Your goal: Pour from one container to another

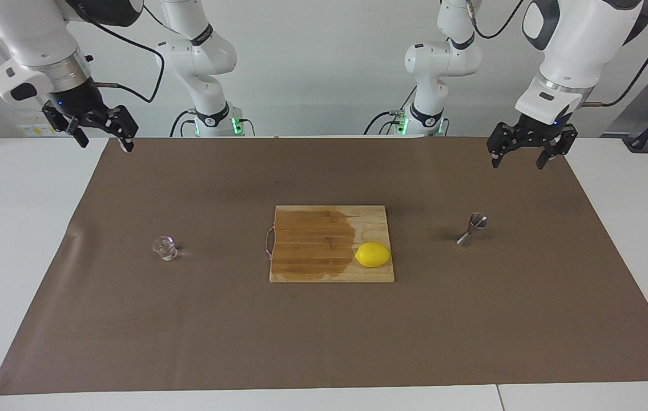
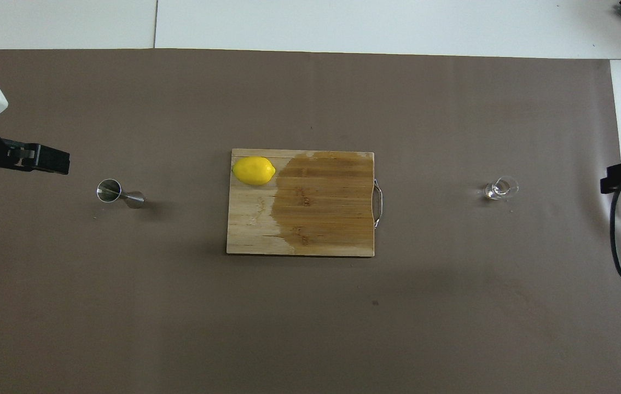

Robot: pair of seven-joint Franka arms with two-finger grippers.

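Nothing is poured yet: the right hand hangs open and empty over the bench's edge, the glass cup untouched toward its end. The jigger stands toward the left arm's end, the left hand open above, waiting.

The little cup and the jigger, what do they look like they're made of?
The cup looks like clear glass: the brown mat shows through it, and its sides glint. The jigger looks like polished steel: silvery grey and opaque, with bright highlights on its cones.
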